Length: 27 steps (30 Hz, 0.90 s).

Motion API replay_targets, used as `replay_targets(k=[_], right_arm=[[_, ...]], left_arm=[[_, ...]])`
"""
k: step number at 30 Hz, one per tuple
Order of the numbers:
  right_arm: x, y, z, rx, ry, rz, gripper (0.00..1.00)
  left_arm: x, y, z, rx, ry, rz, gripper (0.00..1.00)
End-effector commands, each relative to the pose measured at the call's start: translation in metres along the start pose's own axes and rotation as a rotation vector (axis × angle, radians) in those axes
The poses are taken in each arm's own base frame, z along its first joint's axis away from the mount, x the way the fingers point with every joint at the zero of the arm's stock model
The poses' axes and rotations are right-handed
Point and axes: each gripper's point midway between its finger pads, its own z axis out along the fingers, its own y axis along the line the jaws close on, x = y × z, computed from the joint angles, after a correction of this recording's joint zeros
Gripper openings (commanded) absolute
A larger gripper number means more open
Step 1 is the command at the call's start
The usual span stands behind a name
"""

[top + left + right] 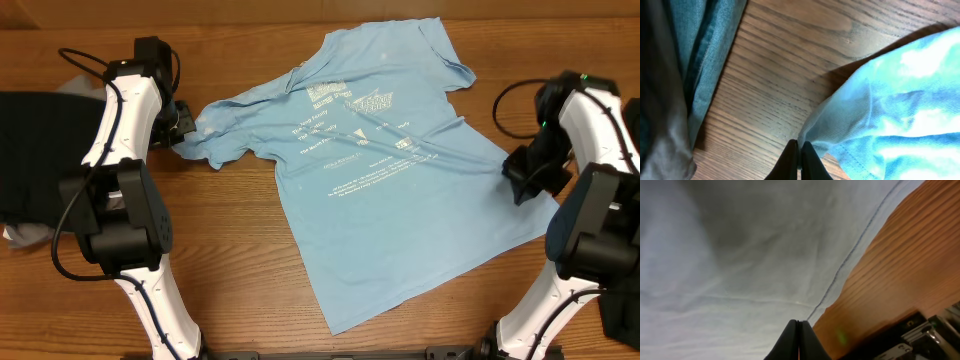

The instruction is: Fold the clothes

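Note:
A light sky-blue T-shirt (385, 170) lies spread on the wooden table, white lettering up, collar toward the back. My left gripper (185, 128) is at the tip of its left sleeve. In the left wrist view the jaws (800, 144) are shut, with the pale blue sleeve fabric (890, 110) gathered into their tips. My right gripper (517, 175) is at the shirt's right side edge. The right wrist view shows that gripper (799, 323) shut right on the stitched hem (850, 255), the cloth looking greyish there.
A dark heap of other clothes (30, 150) lies at the left edge, with grey cloth (22, 235) below it; it shows as teal and grey fabric (685, 65) in the left wrist view. Bare wood (900, 265) and black hardware (922, 335) lie beyond the hem.

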Motion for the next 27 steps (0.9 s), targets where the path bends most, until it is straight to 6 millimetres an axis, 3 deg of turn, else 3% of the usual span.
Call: replay_targets(k=[1,8,11,17,27], right_arm=[[-0.001,-0.004,0.014,0.015,-0.012,0.019,0.04],[-0.014,0.002,0.050,0.007,-0.074,0.025,0.04],[-0.022,0.005,0.056,-0.003,-0.113,0.030,0.04],[-0.041,-0.003,0.055,0.033,-0.195,0.050,0.04],[-0.074,-0.016,0.054,-0.009,-0.267,0.119,0.04]], left_arm=[[-0.006,-0.002,-0.007,0.025,-0.024,0.011,0.04],[-0.009,-0.003,-0.007,0.028,-0.033,0.010,0.04],[-0.010,-0.003,-0.007,0.028,-0.039,0.010,0.04],[-0.016,0.020,-0.006,-0.094,-0.070,0.015,0.04],[-0.006,0.045,0.004,-0.084,0.000,-0.055,0.04]])
